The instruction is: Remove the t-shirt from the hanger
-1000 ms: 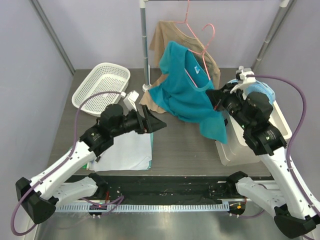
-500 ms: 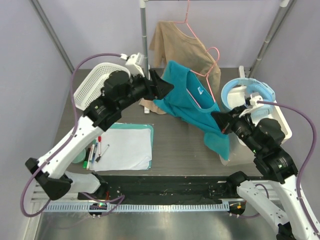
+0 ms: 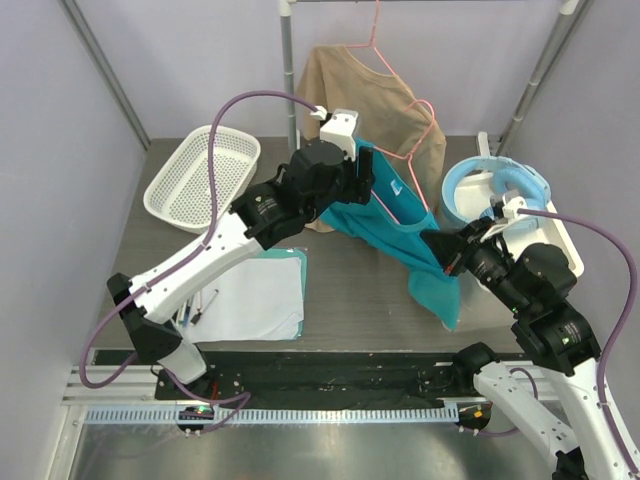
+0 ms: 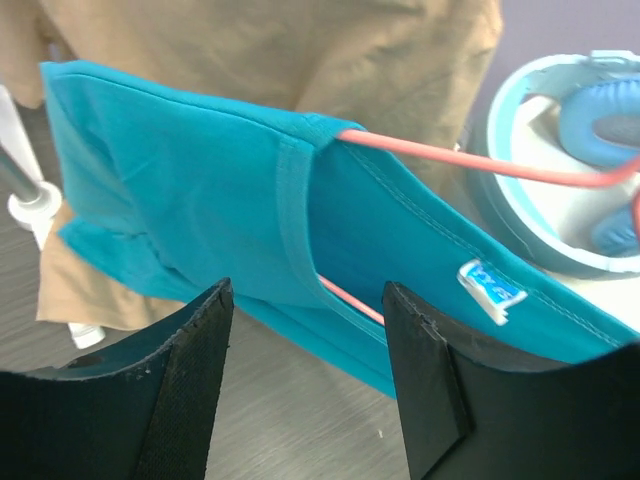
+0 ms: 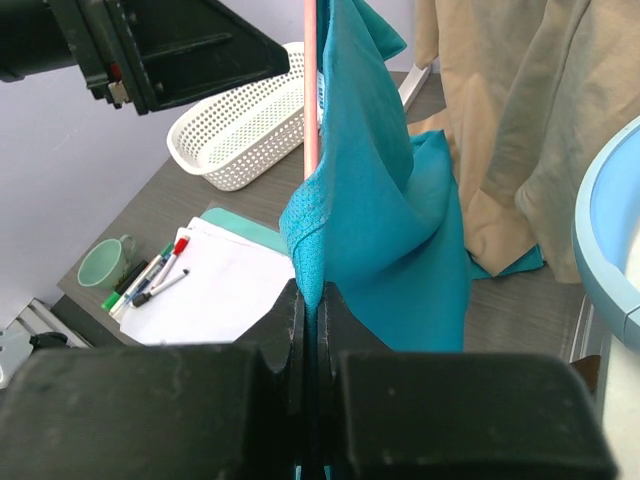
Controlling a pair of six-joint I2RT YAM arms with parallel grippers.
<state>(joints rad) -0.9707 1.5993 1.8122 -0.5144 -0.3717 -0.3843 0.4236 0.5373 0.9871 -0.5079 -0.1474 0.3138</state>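
Two black fingers of the right gripper (image 5: 310,300) are pinched together on the teal t-shirt (image 4: 170,170), which hangs on the pink wire hanger (image 4: 450,153) in front of a tan shirt (image 4: 300,50). The left gripper (image 4: 305,300), fingers apart, sits just beside the collar.

The left arm stretches from its base at the near left up and across toward the middle. Its elbow is raised, and the left gripper (image 3: 362,182) holds its jaws well apart. The right arm bends up from the near right. The right gripper (image 3: 440,250) points leftward with its jaws pressed tight together.
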